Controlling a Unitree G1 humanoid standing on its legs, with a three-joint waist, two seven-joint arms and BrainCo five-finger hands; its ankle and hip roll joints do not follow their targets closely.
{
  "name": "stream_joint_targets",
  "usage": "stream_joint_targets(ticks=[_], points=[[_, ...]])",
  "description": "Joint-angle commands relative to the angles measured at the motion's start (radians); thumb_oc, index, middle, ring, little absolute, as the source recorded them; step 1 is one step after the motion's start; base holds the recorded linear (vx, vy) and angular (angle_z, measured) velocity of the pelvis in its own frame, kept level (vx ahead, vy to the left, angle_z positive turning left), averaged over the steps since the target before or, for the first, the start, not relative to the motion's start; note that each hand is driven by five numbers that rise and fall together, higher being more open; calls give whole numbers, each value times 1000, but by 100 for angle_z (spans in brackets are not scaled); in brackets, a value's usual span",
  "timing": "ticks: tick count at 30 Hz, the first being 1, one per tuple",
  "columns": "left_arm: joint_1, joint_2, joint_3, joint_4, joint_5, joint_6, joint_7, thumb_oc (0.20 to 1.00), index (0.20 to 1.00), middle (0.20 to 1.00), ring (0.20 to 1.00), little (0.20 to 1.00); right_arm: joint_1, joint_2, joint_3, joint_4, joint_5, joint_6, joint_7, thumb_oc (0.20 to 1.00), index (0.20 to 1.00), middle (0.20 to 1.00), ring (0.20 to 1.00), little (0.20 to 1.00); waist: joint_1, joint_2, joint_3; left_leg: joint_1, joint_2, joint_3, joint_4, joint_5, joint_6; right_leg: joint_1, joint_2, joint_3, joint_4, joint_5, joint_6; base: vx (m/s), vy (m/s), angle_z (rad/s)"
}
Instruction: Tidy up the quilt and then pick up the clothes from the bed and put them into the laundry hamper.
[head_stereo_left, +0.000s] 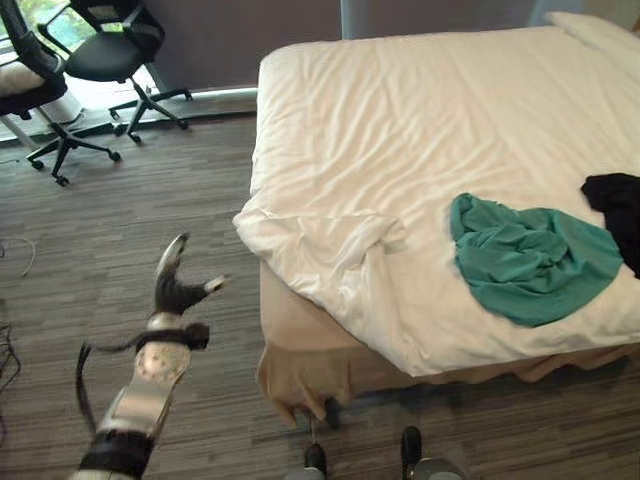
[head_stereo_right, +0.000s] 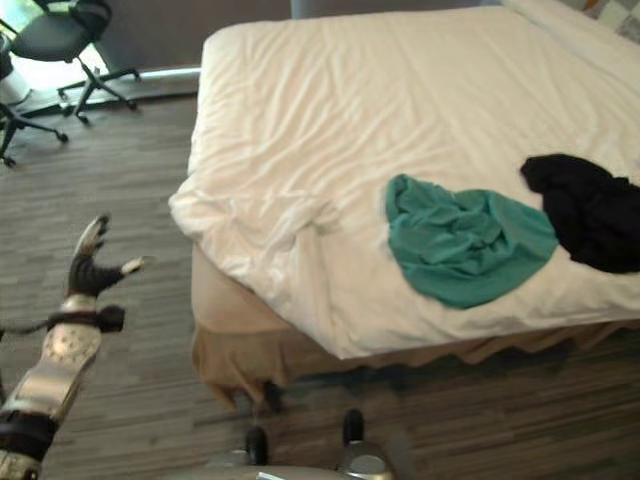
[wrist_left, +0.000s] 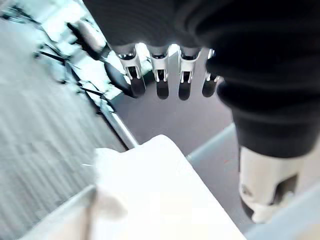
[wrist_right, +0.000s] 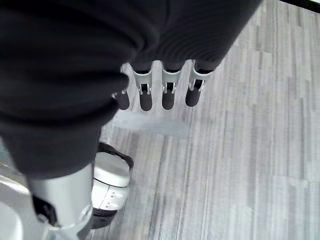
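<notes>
Quilt (head_stereo_left: 400, 180) untouched; left robot hand (head_stereo_left: 178, 285) spread open, holding nothing.

Open floor (head_stereo_left: 150, 230) left of your bed (head_stereo_left: 420, 130); office chairs (head_stereo_left: 100, 50) beyond its far-left corner.

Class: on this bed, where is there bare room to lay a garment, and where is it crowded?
Bare: the quilt from the far edge down to the green garment. Crowded: the near right, where green and black garment lie close together. The near-left corner is rumpled.
</notes>
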Motion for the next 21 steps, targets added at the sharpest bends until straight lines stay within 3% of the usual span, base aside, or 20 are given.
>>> stream_joint_targets(ticks=[1,3,4,6,9,12,13,14,15,17,21], points=[[-248,23,-97,38,130,-38,35,1000,1000,1000,1000,1000,-94,-22,40,59,-44,-4,6,1000,1000,1000,1000,1000,-79,25,3,28,35,44,2,-20,-27,32,-54,50,2,-82,103,-48,30,-34],[-313,23,-142,81,163,-32,49,1000,1000,1000,1000,1000,-101,-25,47,58,-43,-5,5,1000,1000,1000,1000,1000,-91,27,4,17,35,56,2,-21,-26,7,-53,65,2,-74,106,-65,20,-37],[-447,5,-227,142,208,2,66,1000,1000,1000,1000,1000,-124,-37,67,51,-37,-9,-2,1000,1000,1000,1000,1000,-126,31,12,-11,34,80,2,-20,-23,-43,-51,95,2,-54,112,-125,24,-32],[-567,2,-298,215,251,26,81,1000,1000,1000,1000,1000,-147,-44,73,43,-25,-15,-16,1000,1000,1000,1000,1000,-142,36,17,-51,33,95,2,-16,-20,-100,-47,121,2,-38,116,-142,26,-50],[-758,35,-487,363,458,81,110,1000,1000,1000,1000,1000,-195,-53,85,41,-5,-27,-39,1000,1000,1000,1000,1000,-167,41,33,-103,30,116,2,-10,-16,-175,-41,151,8,-19,122,-119,37,-42],[-864,-8,-672,595,660,160,36,1000,1000,1000,1000,1000,-246,-58,98,62,3,-33,-70,1000,1000,1000,1000,1000,-184,52,53,-121,26,129,2,-9,-10,-212,-37,173,25,-16,125,-80,56,-42],[-860,-27,-694,657,687,179,-10,890,890,890,890,890,-254,-60,95,73,8,-29,-75,1000,1000,1000,1000,1000,-187,54,58,-117,26,130,2,-13,-8,-209,-38,174,29,-21,126,-30,17,-31],[-852,-45,-704,714,703,190,-36,316,316,316,316,316,-260,-60,97,78,12,-27,-76,1000,1000,1000,1000,1000,-189,54,59,-117,26,133,2,-11,-7,-213,-38,178,31,-20,125,12,15,-25],[-839,-70,-706,771,705,190,-50,200,200,200,200,200,-259,-59,99,80,17,-26,-72,1000,1000,1000,1000,1000,-191,53,61,-108,26,137,2,-14,-7,-206,-38,182,33,-23,124,19,6,-21],[-777,-107,-684,895,686,196,-70,200,200,200,200,200,-247,-67,99,82,35,-25,-62,1000,1000,1000,1000,1000,-199,50,56,-78,30,147,2,-21,-8,-180,-35,186,30,-29,122,64,8,-8],[-719,-90,-654,934,663,199,-70,200,200,200,200,200,-229,-85,92,83,38,-25,-53,1000,1000,1000,1000,1000,-194,47,46,-37,34,146,2,-26,-11,-133,-32,180,24,-36,116,65,8,-5]])
